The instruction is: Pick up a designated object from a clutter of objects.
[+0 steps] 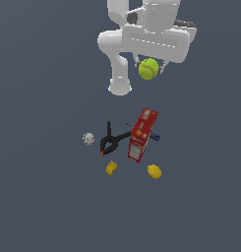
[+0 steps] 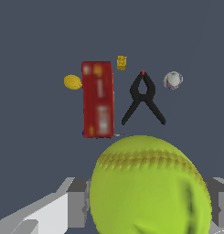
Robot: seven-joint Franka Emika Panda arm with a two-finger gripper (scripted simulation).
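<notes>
The pincer (image 1: 149,69) is closed on the softball, held high above the worktop (image 1: 43,197) and the red box (image 1: 142,134). The ball looks firm and smooth, with stitched seams; gripping across its widest middle suits it.

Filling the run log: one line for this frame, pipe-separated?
phase: lifted | gripper: shut on ball | ball: held above the clutter | red box: beside clamp | lemon: apart

The gripper (image 1: 149,66) grips the softball high above the clutter — red box (image 1: 142,134), black clamp (image 1: 111,139).
</notes>
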